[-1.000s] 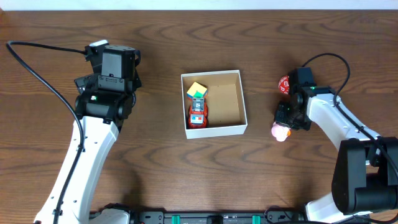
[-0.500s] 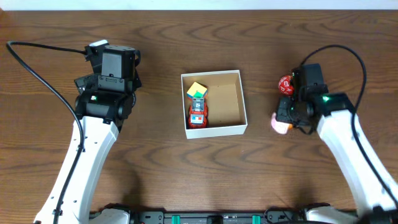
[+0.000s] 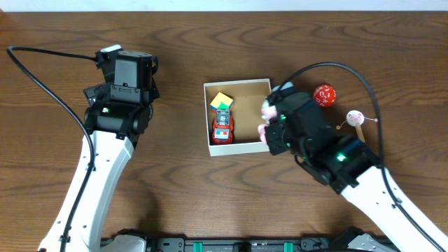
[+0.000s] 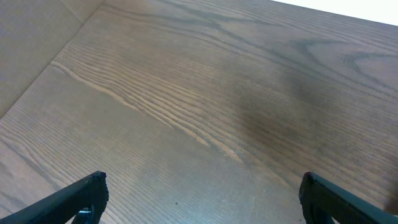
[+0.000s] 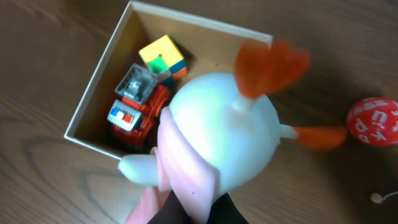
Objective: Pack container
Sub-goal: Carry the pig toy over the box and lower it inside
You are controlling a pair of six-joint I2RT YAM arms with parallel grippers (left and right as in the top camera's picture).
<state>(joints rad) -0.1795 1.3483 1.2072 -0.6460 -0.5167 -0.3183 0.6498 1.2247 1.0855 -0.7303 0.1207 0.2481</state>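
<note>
The right gripper [image 3: 274,134], pinched on a white-and-pink toy [image 3: 267,110] with an orange crest, hangs over the right wall of the container [image 3: 256,116], which sits on the table [image 3: 182,42] between the two arms. The wrist view shows the grip is on the toy's pink underside, with the round white body hiding much of the container's bare right half.

The step in hand appears to be setting the toy inside. To do that well, the gripper likely needs to carry the toy a little further in from the right wall. It should centre over the bare brown floor, sink until the toy is close to that floor, and only then let its fingers part. The body is rounded and may roll, so a low release looks safer than a drop. The crest and side nubs could catch on the wall.

A red car [image 3: 222,129] and a coloured cube [image 3: 221,102] fill the container's left side, the cube just behind the car, so only the right half is free. A red ball [image 3: 323,94] and a small stick toy [image 3: 355,117] lie outside, to the container's right and clear of the path. The left gripper [image 4: 208,202], fingers spread and empty, hovers over bare wood well to the container's left.
</note>
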